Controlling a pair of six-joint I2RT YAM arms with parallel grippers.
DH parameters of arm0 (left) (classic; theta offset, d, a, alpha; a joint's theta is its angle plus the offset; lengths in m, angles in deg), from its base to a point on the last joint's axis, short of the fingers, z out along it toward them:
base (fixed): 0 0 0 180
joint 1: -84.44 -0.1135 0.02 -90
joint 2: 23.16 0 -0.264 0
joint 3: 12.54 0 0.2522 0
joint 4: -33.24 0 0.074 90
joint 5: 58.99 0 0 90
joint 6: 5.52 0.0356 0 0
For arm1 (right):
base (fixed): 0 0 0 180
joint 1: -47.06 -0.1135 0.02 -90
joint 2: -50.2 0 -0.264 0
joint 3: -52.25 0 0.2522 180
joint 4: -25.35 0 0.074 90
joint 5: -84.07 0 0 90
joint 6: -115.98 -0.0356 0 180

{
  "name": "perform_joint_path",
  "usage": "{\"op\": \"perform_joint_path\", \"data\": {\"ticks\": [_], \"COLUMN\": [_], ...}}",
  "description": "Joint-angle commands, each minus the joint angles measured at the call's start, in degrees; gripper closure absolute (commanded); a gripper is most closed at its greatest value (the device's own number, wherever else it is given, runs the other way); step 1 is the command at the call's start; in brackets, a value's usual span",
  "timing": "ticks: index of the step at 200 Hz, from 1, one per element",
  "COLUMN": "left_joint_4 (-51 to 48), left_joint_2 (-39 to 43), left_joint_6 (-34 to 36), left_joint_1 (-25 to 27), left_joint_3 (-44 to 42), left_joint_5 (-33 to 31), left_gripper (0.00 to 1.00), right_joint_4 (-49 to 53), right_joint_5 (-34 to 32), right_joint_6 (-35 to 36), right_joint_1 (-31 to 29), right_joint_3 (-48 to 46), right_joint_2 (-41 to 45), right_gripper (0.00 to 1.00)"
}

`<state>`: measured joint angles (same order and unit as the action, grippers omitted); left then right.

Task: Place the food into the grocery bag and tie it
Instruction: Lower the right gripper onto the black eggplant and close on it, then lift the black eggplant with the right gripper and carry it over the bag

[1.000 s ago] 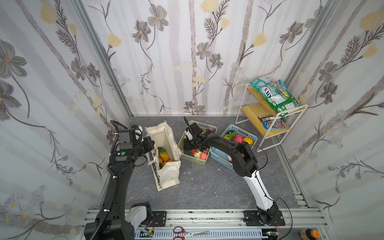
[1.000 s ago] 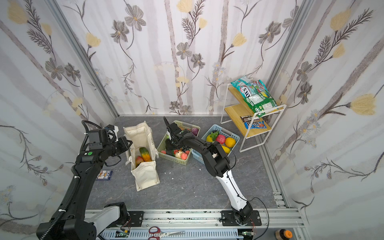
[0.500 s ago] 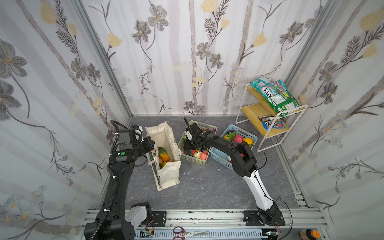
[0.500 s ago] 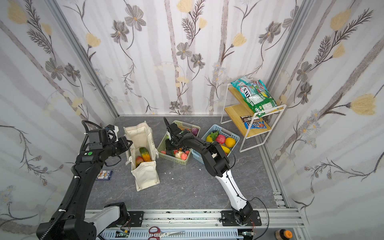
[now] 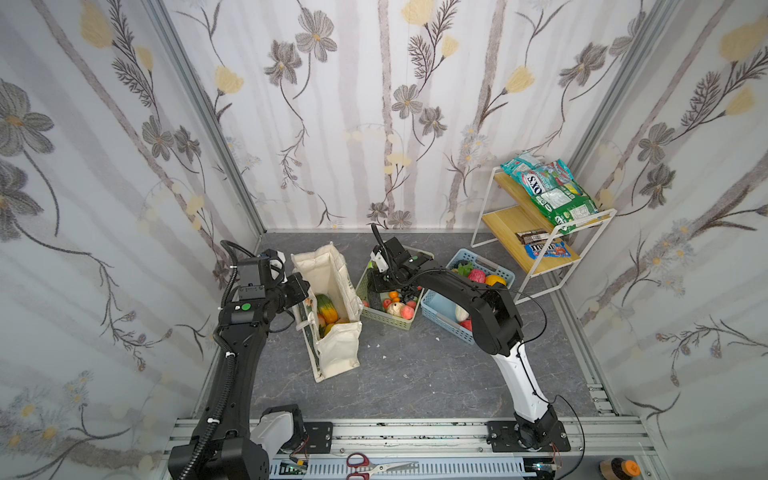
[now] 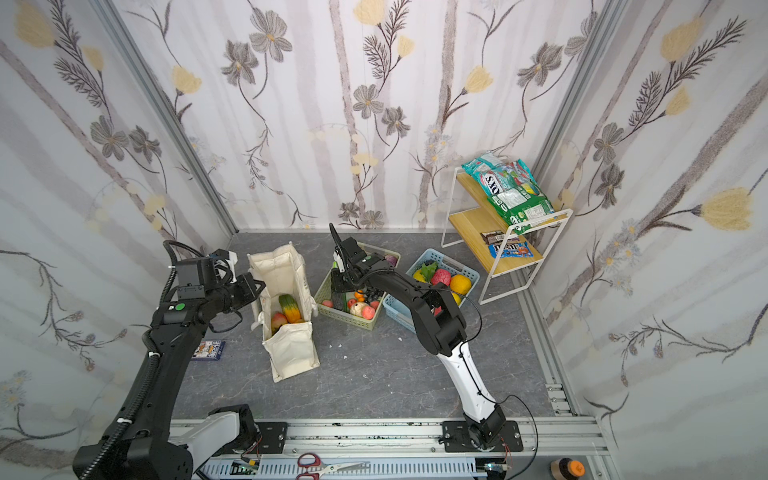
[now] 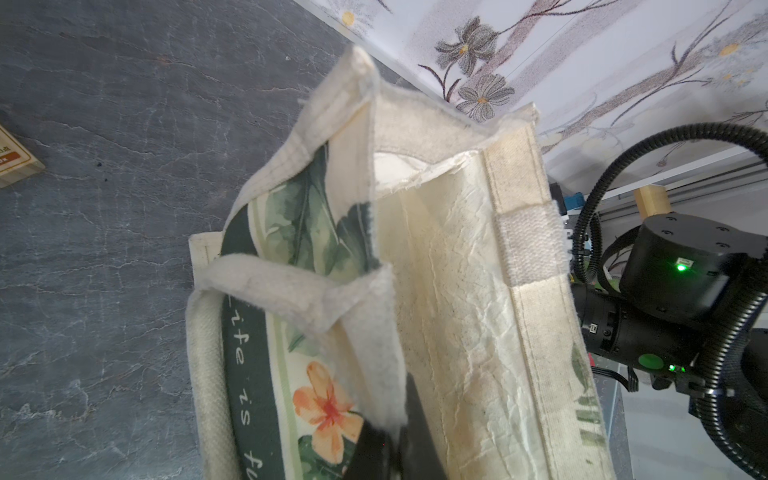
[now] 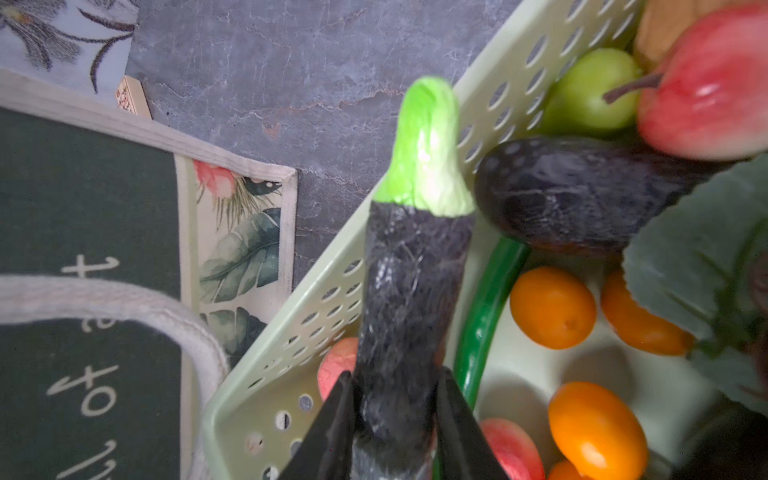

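Right wrist view: the right gripper (image 8: 395, 374) had both jaws pressed on the black body of a toy eggplant (image 8: 411, 270), well away from the stem. The green stem tip poked up past the wall of the green basket (image 8: 316, 299). The left gripper (image 7: 395, 444) was pinched tight on the rim of the grocery bag (image 7: 449, 291), holding 1 side of the mouth up. In both top views the bag stood just beside the green basket, with some food (image 5: 326, 307) already inside. More food lay in the green basket and the blue basket (image 5: 440, 320).

Risks, as judged:
- The grip sat off-centre on a long glossy piece, so it could swing or slip out on the lift.
- The stem could snag the basket wall and drag the basket.
- The bag mouth looked narrow with only 1 edge held, so the eggplant could catch the rim or a handle and tip the bag.
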<state>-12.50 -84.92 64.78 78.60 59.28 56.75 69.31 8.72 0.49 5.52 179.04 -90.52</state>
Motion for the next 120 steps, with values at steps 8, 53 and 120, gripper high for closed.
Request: {"op": "perform_joint_path", "data": {"ticks": [8,53,120], "left_joint_4": [1.88,2.2,2.34], "left_joint_2": [-0.03,-0.38,-0.73], "left_joint_6": [-0.32,-0.34,-0.25], "left_joint_1": [-0.12,-0.11,0.03], "left_joint_3": [0.1,0.11,0.3], "left_joint_5": [0.94,1.05,1.33], "left_gripper": [1.0,1.0,1.0], "right_joint_4": [-1.98,-1.98,-2.17], "right_joint_5": [0.16,0.06,0.0], "right_joint_6": [-0.26,-0.22,-0.38], "right_joint_1": [0.31,0.73,1.05], "right_joint_3": [-0.92,-0.96,-0.84], "right_joint_2": [1.79,2.64,4.57], "right_gripper": [0.69,0.69,0.69]}}
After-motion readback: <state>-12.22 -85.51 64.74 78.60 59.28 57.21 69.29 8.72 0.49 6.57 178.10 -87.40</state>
